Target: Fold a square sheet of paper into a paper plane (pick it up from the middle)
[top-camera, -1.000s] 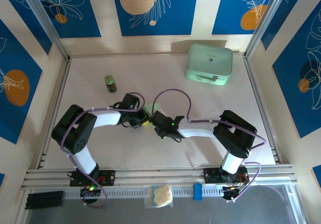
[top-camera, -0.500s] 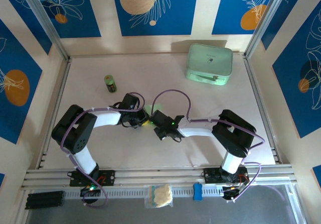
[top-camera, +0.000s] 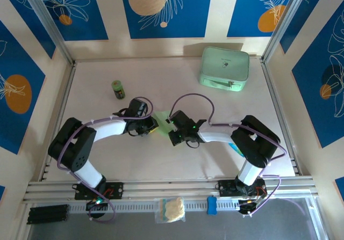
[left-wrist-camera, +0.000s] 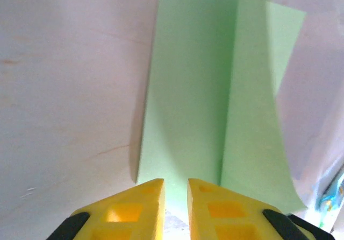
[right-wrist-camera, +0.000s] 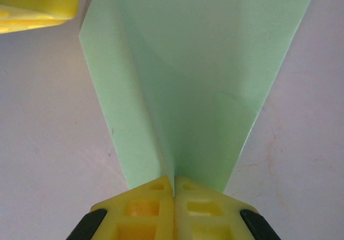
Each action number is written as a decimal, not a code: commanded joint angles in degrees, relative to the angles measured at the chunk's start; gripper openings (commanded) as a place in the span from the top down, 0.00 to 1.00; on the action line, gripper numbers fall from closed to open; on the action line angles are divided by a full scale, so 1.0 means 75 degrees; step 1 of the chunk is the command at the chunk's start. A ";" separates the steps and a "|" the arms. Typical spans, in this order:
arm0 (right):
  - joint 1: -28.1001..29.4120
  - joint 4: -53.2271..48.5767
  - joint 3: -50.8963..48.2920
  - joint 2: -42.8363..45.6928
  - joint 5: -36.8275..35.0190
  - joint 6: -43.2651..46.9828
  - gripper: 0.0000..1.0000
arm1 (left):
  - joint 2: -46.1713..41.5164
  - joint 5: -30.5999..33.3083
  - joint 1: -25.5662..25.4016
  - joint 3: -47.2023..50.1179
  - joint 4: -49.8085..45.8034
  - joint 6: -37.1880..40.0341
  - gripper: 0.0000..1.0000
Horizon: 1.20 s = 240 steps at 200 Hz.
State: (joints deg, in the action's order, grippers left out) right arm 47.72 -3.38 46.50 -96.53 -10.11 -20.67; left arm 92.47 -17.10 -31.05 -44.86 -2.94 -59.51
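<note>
Two robot arms reach in from the near edge of a pale worktop [top-camera: 226, 97] and meet at its middle. Between them lies the sheet of paper [top-camera: 163, 121], pale green and partly folded, with one flap raised along a crease. The right gripper [right-wrist-camera: 173, 189] has its yellow fingers pressed together on that crease. The left gripper [left-wrist-camera: 176, 191] sits at the opposite edge, its fingers a narrow gap apart and apparently not pinching. The paper looks thin, light and limp, and likely to slip or tear if tugged. The doubled crease seems the firmest hold. Farther off, a small green bottle [top-camera: 118, 89] stands towards the left edge. A mint-green case [top-camera: 224, 68] lies at the far right corner.
</note>
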 commanded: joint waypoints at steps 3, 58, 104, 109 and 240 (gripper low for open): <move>-0.0397 0.0290 -0.0417 -0.0024 0.1408 -0.0184 0.93 | -0.0063 -0.0608 -0.0101 0.0082 0.0874 0.0112 0.79; -0.0964 0.0672 -0.0568 -0.0333 0.2613 -0.0287 0.93 | 0.0272 -0.1119 -0.0225 0.0310 0.2009 -0.0130 0.78; -0.1250 0.0884 -0.0663 -0.0426 0.3093 -0.0359 0.92 | 0.0444 -0.1150 -0.0267 0.0311 0.2021 -0.0061 0.78; -0.1292 0.0904 -0.0669 -0.0428 0.3158 -0.0361 0.92 | 0.0473 -0.1163 -0.0276 0.0299 0.2008 -0.0048 0.78; -0.1696 0.1003 -0.0726 -0.0664 0.3714 -0.0666 0.91 | 0.1059 -0.1221 -0.0394 -0.0393 0.1502 0.0011 0.80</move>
State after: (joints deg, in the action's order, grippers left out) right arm 35.59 6.07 42.30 -99.53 16.47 -24.49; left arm 99.61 -26.15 -33.47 -46.48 10.87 -59.96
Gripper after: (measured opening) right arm 0.106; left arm 0.200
